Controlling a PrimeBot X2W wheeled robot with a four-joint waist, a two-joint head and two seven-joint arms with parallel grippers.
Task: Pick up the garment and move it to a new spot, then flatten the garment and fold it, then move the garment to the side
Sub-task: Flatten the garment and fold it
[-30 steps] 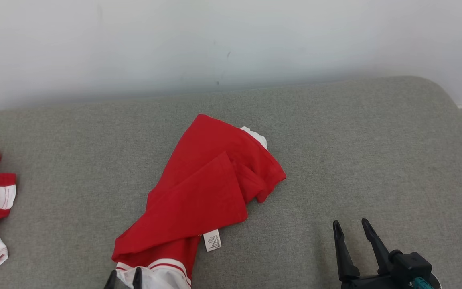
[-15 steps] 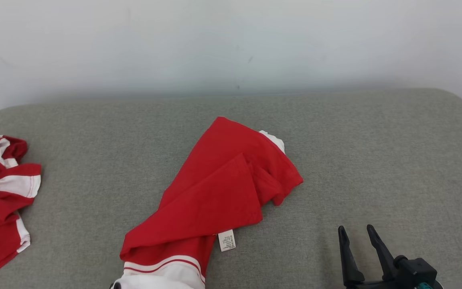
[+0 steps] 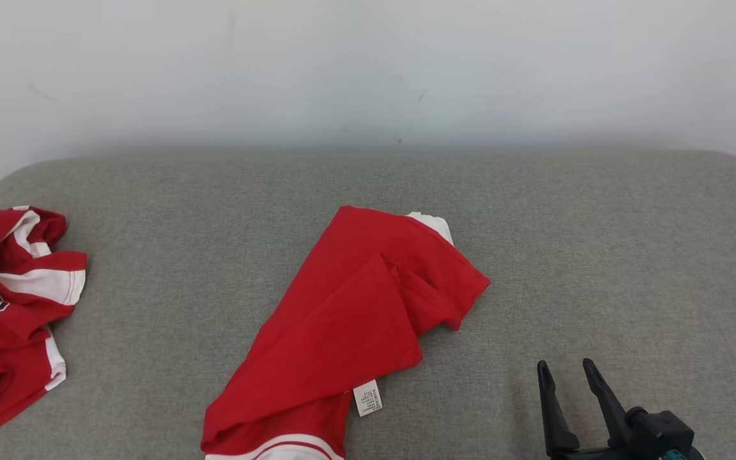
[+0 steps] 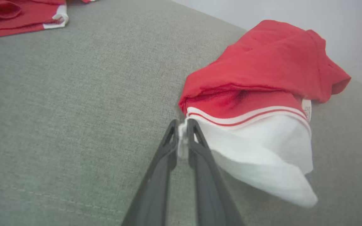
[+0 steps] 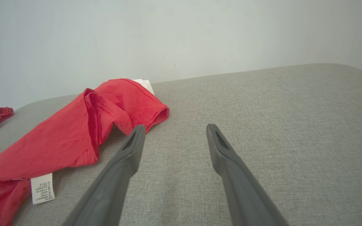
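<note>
The left gripper (image 4: 182, 125) pinches a corner of the white panel (image 4: 262, 150) of the garment (image 3: 349, 319), its two dark fingers drawn tight on the cloth, as the pick-up step gets under way on a grey cushion (image 3: 598, 255). The rest of the red shirt lies crumpled ahead and to the right of those fingertips, its label (image 3: 368, 398) showing. The right gripper (image 3: 565, 367) hovers with jaws spread wide and empty, the garment near on its left. A second red shirt (image 3: 10, 306) lies well apart, ahead and left of the left gripper. The next move looks to be a lift and carry to a new spot, and the one-corner hold must not slip as the cloth trails.
</note>
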